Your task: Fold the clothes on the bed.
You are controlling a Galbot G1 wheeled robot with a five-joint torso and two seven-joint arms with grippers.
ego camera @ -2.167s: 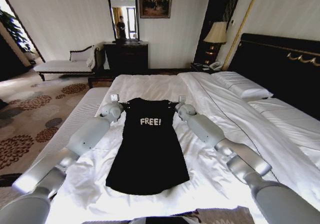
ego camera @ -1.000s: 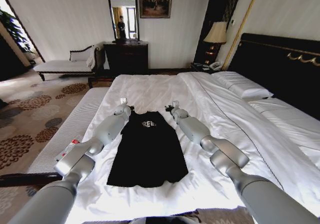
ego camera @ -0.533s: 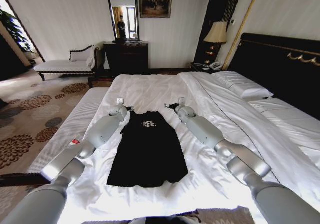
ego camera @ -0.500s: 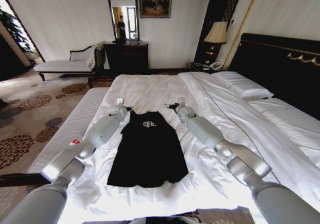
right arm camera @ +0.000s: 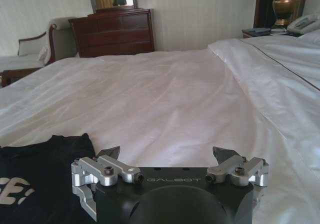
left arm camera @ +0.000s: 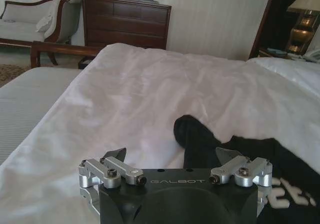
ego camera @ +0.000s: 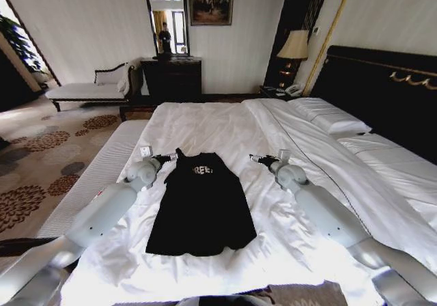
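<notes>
The clothes, a black T-shirt (ego camera: 201, 207) with white lettering, lie flat on the bed's white duvet (ego camera: 205, 121), with the sleeves tucked in so the top is narrow. My left gripper (ego camera: 166, 158) hovers just left of the shirt's shoulder, open and empty. In the left wrist view the left gripper (left arm camera: 171, 156) has the shirt's shoulder (left arm camera: 210, 144) just beyond its fingers. My right gripper (ego camera: 257, 159) is open over bare duvet, well to the right of the collar. From the right wrist, the right gripper (right arm camera: 166, 153) sees the shirt (right arm camera: 45, 156) off to one side.
White pillows (ego camera: 334, 118) and a dark headboard (ego camera: 382, 94) line the right side. A dark dresser (ego camera: 172, 77), a pale chaise longue (ego camera: 89, 87) and a lamp (ego camera: 295, 46) stand beyond the bed. Patterned carpet (ego camera: 41, 156) lies to the left.
The shirt's sleeves were folded inward, narrowing its top. Both grippers have since drawn apart from the shoulders, left one leftward and right one rightward, open and empty.
</notes>
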